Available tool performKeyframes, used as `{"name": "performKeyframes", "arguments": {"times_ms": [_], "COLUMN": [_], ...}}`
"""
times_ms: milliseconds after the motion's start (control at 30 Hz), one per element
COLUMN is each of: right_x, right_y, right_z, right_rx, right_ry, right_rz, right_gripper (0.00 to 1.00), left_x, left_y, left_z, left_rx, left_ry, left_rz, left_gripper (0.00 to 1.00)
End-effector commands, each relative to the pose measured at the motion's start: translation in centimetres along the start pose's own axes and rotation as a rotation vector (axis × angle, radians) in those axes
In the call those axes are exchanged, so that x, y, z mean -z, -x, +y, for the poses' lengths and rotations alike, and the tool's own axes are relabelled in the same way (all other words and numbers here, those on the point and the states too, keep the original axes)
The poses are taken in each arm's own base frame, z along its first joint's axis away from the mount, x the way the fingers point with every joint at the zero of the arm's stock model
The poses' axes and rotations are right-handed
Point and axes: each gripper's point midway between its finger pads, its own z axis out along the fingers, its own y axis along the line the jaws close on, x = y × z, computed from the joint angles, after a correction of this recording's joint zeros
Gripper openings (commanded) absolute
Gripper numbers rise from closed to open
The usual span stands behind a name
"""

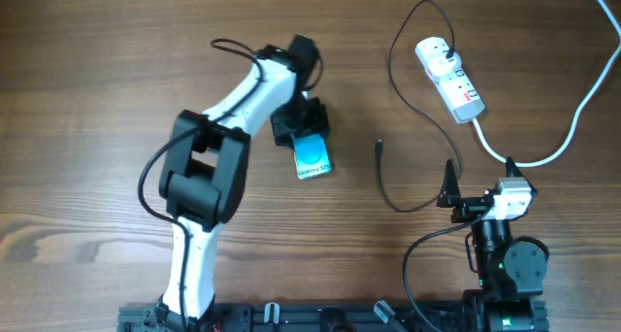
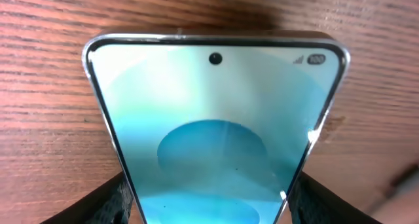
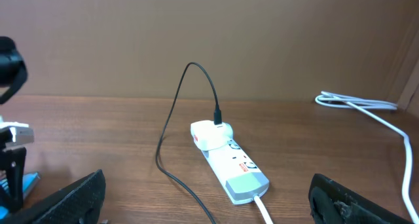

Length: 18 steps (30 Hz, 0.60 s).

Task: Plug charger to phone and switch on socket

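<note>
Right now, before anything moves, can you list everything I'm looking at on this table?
phone: one, cyan screen with dark frame, middle of the table, between the left pincer's fingers
charger: one, thin black cable, white plug head seated in the socket, free tip lying right of the phone
socket: one, white strip with red marks, far right
cord: one, thick white, running from the socket towards the right edge
table: one, brown wood, under everything
left pincer: one, black, part open around the phone's sides
right pincer: one, black, open and empty, near right
left arm: one, white and black
right arm: one, mostly black
</note>
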Motion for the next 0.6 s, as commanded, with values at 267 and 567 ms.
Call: {"name": "performKeyframes", "arguments": {"times_ms": [267,567], "right_x": [0.0,0.0], "right_y": [0.1,0.1], "right_z": [-0.1,-0.1], "right_rx": [0.003,0.002], "right_ry": [-0.001,-0.001], "right_rz": [-0.007,-0.007], "right_gripper": [1.00,1.00], "left_x": [-2.7,-2.5], "left_y": [0.2,-1.4], "left_z": [0.3,1.7], "left_rx": [-0.049,-0.046], "left_ry": [0.196,0.252], "left_rz": [-0.153,-0.083], "left_gripper": [0.91,0.99]}}
